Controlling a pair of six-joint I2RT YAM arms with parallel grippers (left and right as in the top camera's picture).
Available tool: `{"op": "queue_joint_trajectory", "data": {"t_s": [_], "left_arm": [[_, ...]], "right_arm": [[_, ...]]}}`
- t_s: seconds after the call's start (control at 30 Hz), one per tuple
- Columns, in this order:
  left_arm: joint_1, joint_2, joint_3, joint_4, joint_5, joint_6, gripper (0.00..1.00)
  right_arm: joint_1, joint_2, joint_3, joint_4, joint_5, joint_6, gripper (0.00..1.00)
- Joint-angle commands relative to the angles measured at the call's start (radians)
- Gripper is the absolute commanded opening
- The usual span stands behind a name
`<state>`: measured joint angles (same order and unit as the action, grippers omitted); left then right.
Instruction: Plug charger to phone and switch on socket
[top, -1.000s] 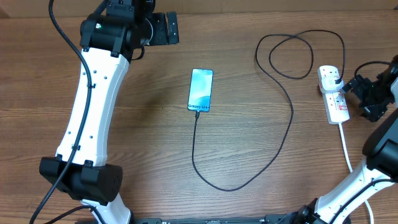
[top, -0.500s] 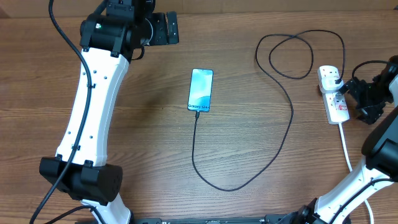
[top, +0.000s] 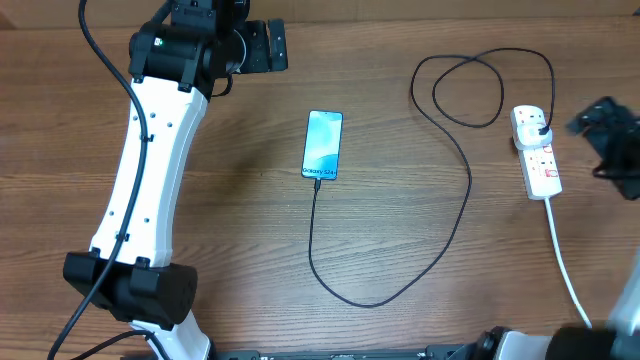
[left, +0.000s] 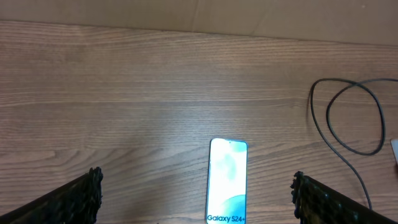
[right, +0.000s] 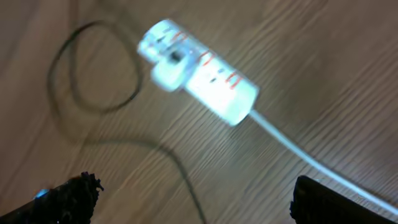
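The phone (top: 322, 145) lies flat mid-table, screen lit, and shows low in the left wrist view (left: 227, 180). The charger (top: 468, 190), a thin black cable, runs from the phone's near short edge in a wide loop up to its white plug (top: 540, 125), which sits in the socket (top: 537, 152). My left gripper (top: 272, 45) hangs open at the back, left of the phone, with its fingers (left: 74, 199) far apart. Open and blurred, my right gripper (top: 600, 125) is just right of the socket (right: 199, 71) and holds nothing.
The socket's white cord (top: 560, 255) trails toward the table's near right edge. The charger's coils (top: 475, 90) lie left of the socket. My left arm's white link (top: 150, 170) spans the left side, and the table's back edge (left: 186, 28) is close behind.
My right gripper has pulled away from the socket to the right and risen, now blurred. The left arm, phone and cable have not moved.
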<state>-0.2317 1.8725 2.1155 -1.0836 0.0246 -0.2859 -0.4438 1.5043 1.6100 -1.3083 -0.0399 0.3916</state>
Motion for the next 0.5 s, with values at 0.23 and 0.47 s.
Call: {"op": "queue_joint_trajectory", "data": {"t_s": [0.23,0.47], "left_arm": [[-0.003,0.004,-0.002,0.003,-0.008,0.005,1.00],[-0.003,0.004,-0.002,0.003,-0.008,0.005,1.00]], "right_arm": [[0.399,-0.507,-0.389,0.098,0.056,0.005,1.00],[0.489,-0.577,-0.444,0.040,-0.146,0.005,1.00]]}}
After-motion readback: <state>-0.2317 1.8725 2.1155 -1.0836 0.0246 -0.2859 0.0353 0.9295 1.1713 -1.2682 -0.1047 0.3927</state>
